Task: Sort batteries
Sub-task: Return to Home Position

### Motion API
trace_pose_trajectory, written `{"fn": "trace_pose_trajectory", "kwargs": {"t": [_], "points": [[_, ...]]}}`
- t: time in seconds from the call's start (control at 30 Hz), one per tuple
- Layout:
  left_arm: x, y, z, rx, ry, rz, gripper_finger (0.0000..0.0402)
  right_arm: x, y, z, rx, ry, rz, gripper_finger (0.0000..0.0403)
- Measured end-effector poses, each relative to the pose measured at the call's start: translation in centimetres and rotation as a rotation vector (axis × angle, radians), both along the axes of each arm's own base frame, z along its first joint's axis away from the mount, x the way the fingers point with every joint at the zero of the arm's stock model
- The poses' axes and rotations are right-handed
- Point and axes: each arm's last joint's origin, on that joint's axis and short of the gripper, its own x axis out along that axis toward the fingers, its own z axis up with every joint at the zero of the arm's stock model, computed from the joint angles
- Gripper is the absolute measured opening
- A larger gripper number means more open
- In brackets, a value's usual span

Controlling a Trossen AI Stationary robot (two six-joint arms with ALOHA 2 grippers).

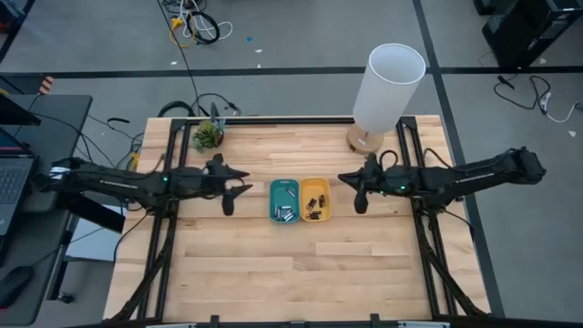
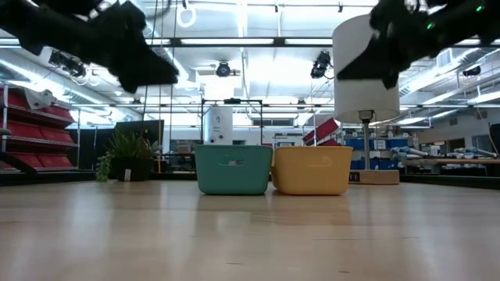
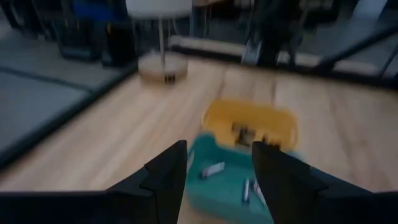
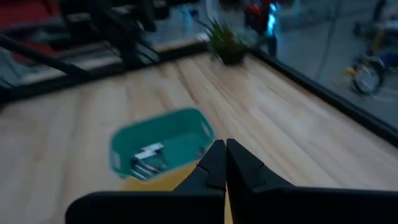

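Left hand (image 3: 219, 154): fingers spread, empty, above the desk (image 1: 273, 264) | right hand (image 4: 225, 148): fingers pressed together, empty | between hands: teal tray (image 1: 284, 189) on the left hand's side, holding silver batteries (image 1: 285, 215); yellow tray (image 1: 315, 188) just beside it, holding dark batteries (image 1: 315, 208) | beyond right hand: lamp (image 1: 387, 87)

Open boards stretch across the front half of the pale wooden table (image 1: 301, 273), while a small teal plastic tray (image 1: 284, 200) and a small yellow plastic tray (image 1: 315, 199), touching side by side, occupy its centre. A tall lamp with a white cylindrical shade (image 1: 389, 87) blocks the far right corner, and a small green potted plant (image 1: 208, 136) the far left. The left gripper (image 1: 232, 193), fingers spread, and the right gripper (image 1: 355, 189), fingers pressed together, hang above the boards flanking the trays, with a gap on either side.
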Motion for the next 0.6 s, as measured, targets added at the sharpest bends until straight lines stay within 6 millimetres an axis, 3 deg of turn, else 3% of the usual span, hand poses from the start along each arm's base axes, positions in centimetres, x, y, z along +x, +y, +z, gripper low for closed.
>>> {"fn": "trace_pose_trajectory", "kwargs": {"t": [0.3, 0.6], "points": [[-2.4, 0.1, 2.7, 0.019, -0.172, -0.007, 0.0191, -2.8, 2.1, 2.6, -0.059, -0.123, 0.16, 0.0], [-4.0, -0.5, 2.8, -0.017, -0.16, -0.047, 0.0091, -5.2, 2.8, 3.9, -0.119, -0.187, 0.227, 0.0]]}}
